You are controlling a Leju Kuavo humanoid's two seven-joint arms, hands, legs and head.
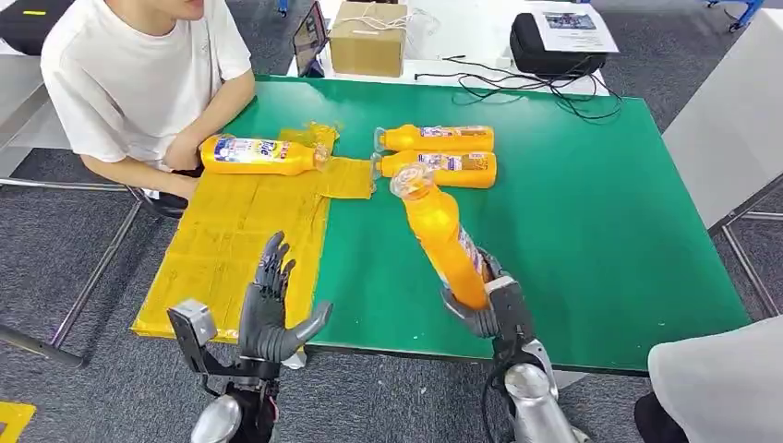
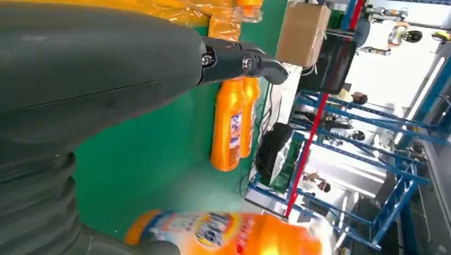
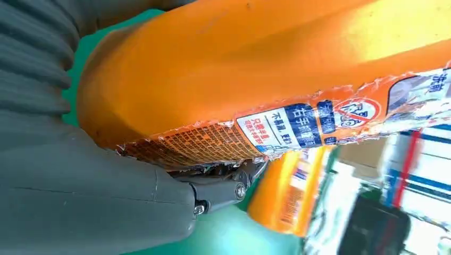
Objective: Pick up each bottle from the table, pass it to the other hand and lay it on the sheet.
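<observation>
My right hand grips a bottle by its base, tilted above the table. My left hand is open over the sheet, where another bottle lies beside a person. Two bottles lie ahead. The right wrist view reads the held label.

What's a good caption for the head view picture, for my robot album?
Right hand lifts an orange bottle while the open left hand waits beside the yellow sheet.

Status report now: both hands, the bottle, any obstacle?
Right hand grips bottle by its base. Left hand open. Three bottles remain on table.
</observation>
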